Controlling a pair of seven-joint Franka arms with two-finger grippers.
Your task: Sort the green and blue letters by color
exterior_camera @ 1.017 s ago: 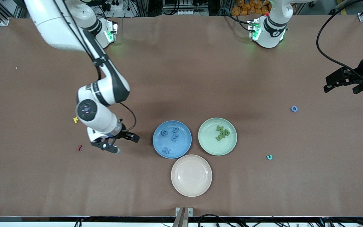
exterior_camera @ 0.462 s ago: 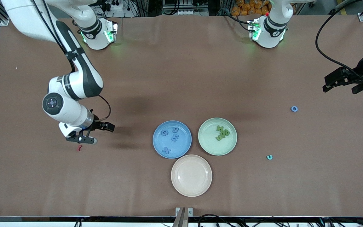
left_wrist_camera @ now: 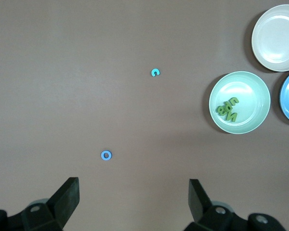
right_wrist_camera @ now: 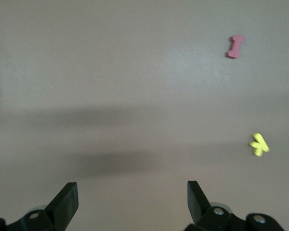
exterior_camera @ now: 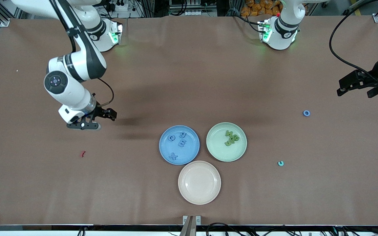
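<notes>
On the brown worktop (exterior_camera: 189, 82), the blue plate (exterior_camera: 194, 149) carries four blue letters (exterior_camera: 182, 143) and the green plate (exterior_camera: 218, 150) beside it a cluster of green letters (exterior_camera: 231, 138); the beige plate (exterior_camera: 199, 182) is bare. Both right gripper (exterior_camera: 92, 120) and left gripper (exterior_camera: 356, 86) hover with fingers wide and empty. The letters look light, stiff and thin, best pinched across their edges; nearby lie stray blue ring (exterior_camera: 306, 113), teal letter (exterior_camera: 280, 163), red letter (exterior_camera: 83, 153).

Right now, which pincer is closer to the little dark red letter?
Right. The right pincer hangs open over the table just by the dark red letter; the left pincer waits open over the left arm's end of the table.
</notes>
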